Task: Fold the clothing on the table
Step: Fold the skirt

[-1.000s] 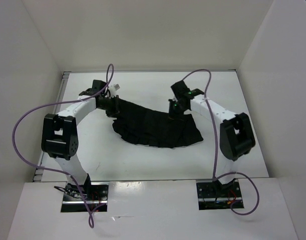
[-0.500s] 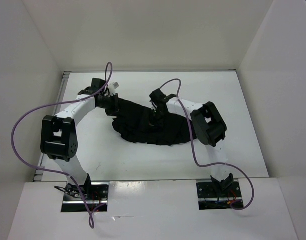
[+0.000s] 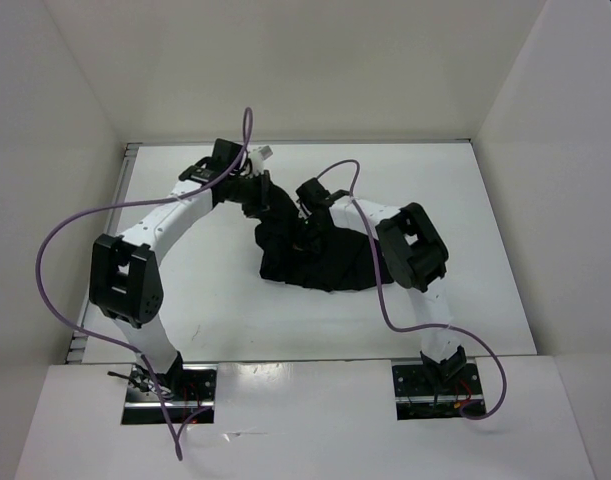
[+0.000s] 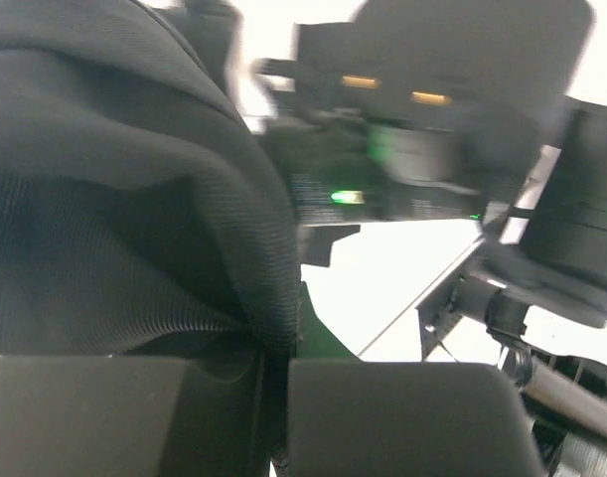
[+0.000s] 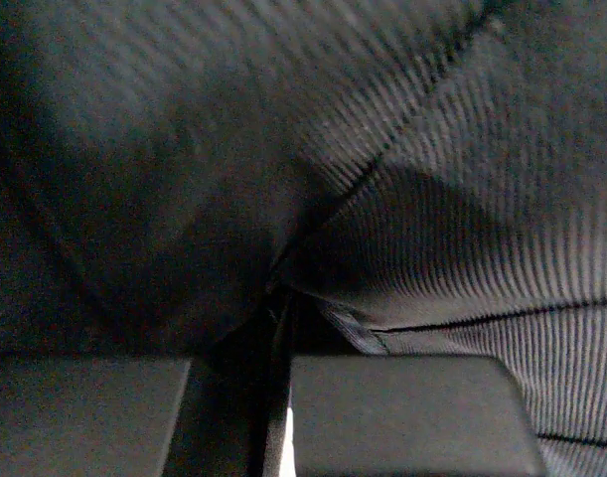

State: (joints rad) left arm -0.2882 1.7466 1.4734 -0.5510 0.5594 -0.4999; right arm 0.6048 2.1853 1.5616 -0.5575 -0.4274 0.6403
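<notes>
Clothing looking soft, light, ribbed, bunching on tabletop. Left end effector pinching fabric fold; right end effector clamping cloth too. Gripping edges likely holding best.

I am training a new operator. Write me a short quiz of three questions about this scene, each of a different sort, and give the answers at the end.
1. True or false: the left claw is shut on the clothing.
2. Choose one. The right claw is: A) open and holding nothing; B) shut on the clothing; C) out of every view.
3. Fill in the missing word: the black clothing lies bunched on the white ____.
Key: 1 true; 2 B; 3 table.
</notes>
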